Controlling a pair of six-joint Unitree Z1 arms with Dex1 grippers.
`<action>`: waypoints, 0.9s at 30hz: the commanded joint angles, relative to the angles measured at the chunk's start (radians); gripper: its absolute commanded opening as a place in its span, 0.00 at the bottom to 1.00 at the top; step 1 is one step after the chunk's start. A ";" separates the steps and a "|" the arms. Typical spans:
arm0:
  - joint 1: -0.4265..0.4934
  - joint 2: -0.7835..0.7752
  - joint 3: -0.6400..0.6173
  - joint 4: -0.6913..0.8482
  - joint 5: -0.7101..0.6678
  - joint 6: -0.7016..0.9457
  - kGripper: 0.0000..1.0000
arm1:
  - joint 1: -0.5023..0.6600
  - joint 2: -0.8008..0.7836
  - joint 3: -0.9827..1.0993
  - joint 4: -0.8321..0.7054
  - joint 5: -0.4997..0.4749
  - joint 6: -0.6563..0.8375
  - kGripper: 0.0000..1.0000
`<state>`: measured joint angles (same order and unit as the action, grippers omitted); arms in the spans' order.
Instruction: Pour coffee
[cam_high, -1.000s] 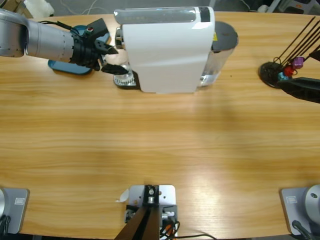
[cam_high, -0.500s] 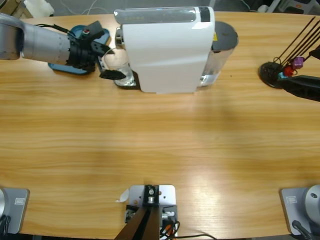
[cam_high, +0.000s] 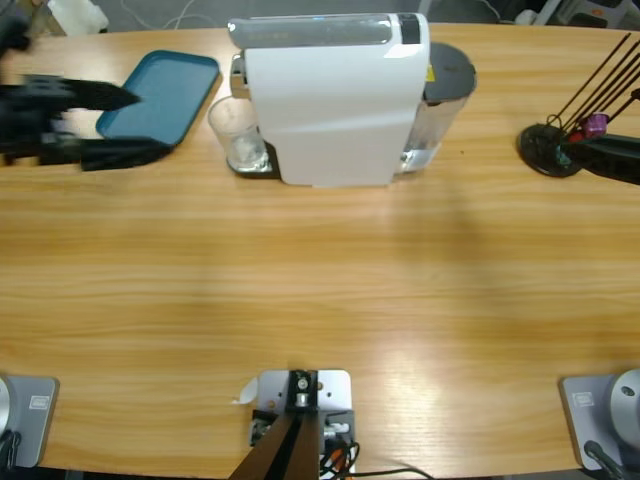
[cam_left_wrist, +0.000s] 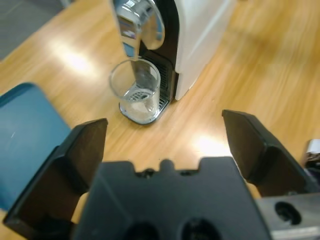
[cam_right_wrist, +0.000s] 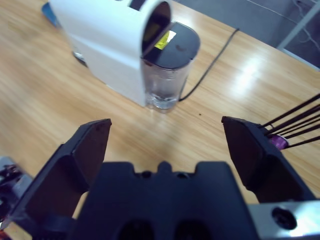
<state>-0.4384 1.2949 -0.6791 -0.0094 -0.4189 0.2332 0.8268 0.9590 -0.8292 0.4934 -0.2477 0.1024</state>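
A clear glass (cam_high: 238, 135) (cam_left_wrist: 136, 91) stands on the drip tray of the white coffee machine (cam_high: 335, 100) (cam_right_wrist: 102, 45), right under its chrome spout (cam_left_wrist: 137, 25). The coffee is out of view; the glass looks clear. My left gripper (cam_high: 150, 123) (cam_left_wrist: 162, 127) is open and hangs at the table's far left, well away from the glass, with nothing between its jaws. My right gripper (cam_high: 605, 158) (cam_right_wrist: 166, 127) is open at the right edge, facing the machine's back with its water tank (cam_right_wrist: 162, 82).
A teal tray (cam_high: 160, 95) (cam_left_wrist: 22, 140) lies left of the machine, partly under the left jaws. A black capsule stand (cam_high: 548, 148) with thin rods and a purple capsule (cam_right_wrist: 277, 142) sits at the far right. A cable runs behind the machine.
The left gripper has pulled back to the left, away from the glass it had its jaws around. The glass stays under the spout. The right gripper has barely shifted.
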 joint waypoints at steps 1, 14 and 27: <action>-0.050 -0.338 -0.025 0.421 0.082 -0.240 1.00 | -0.079 0.152 -0.066 -0.053 -0.015 0.011 0.95; -0.109 -0.426 -0.043 0.602 0.202 -0.284 1.00 | -0.225 0.586 -0.659 0.288 0.350 0.006 0.06; -0.129 -0.332 -0.040 0.564 0.256 -0.282 1.00 | -0.186 0.846 -1.023 0.489 0.268 0.010 0.00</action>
<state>-0.5591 0.9209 -0.7420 0.5778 -0.1986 -0.0347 0.6309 1.6622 -1.7412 0.9098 0.0210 0.1116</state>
